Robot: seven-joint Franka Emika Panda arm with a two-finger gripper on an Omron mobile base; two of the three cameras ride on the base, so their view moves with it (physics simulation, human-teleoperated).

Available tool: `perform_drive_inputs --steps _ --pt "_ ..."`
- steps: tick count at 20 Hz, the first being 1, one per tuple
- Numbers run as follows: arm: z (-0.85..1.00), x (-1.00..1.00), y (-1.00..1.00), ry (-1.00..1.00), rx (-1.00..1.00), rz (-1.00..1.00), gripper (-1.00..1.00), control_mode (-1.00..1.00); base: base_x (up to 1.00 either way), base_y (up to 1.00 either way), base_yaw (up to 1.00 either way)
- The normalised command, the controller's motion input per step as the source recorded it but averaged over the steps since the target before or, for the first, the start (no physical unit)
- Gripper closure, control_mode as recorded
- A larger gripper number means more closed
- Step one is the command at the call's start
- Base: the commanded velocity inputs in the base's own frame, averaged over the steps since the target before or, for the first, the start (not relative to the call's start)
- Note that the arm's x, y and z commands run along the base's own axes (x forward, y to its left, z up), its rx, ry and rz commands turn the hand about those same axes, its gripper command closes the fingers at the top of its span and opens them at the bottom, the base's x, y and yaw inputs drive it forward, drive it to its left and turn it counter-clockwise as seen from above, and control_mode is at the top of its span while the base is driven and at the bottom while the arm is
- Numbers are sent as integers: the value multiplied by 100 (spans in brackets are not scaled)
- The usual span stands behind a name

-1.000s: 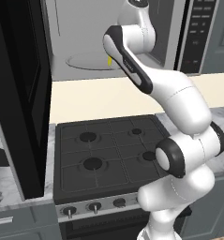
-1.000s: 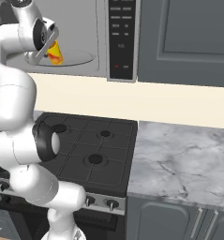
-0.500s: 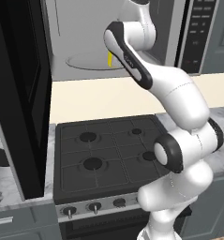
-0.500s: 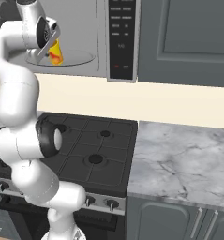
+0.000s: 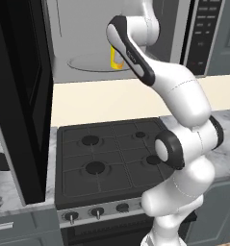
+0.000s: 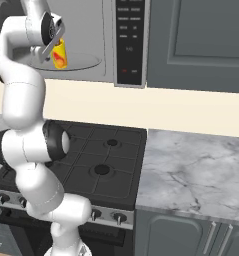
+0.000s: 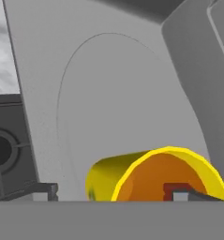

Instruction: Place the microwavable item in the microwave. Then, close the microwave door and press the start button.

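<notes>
The yellow cup (image 6: 59, 56), marked red-orange on its side, stands on the round turntable (image 5: 87, 62) inside the grey microwave (image 6: 106, 30). In the left base view my forearm covers most of the cup (image 5: 115, 58). My gripper (image 7: 108, 192) is right at the cup's (image 7: 146, 176) mouth, open. One fingertip (image 7: 41, 190) sits outside the cup and the other shows inside its orange hollow. The black glass microwave door (image 5: 20, 96) is swung wide open at the left. The dark button panel (image 6: 130, 40) is on the microwave's right side.
A black gas stove (image 5: 107, 153) with knobs (image 5: 96, 211) along its front lies below the microwave. Marble counter (image 6: 191, 170) runs to the right, with grey cabinets (image 6: 201, 35) above it. The open door juts out over the stove's left edge.
The jaws have gone from shut on the cup's rim to standing apart. The cup stays on the turntable and the arm has moved up.
</notes>
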Motion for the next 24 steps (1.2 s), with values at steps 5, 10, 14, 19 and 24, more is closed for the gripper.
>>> perform_drive_inputs --steps 5,10,14,19,24 --pt "3 1 0 -14 0 0 -100 -100 0 0 0" --pt "4 0 0 -22 0 0 -100 -100 0 0 0" --pt "0 -23 0 -27 0 0 -100 -100 0 0 0" --pt "-18 -84 0 -29 -6 0 -100 -100 0 0 0" --pt "-65 -91 0 -24 -18 0 -100 -100 0 0 0"
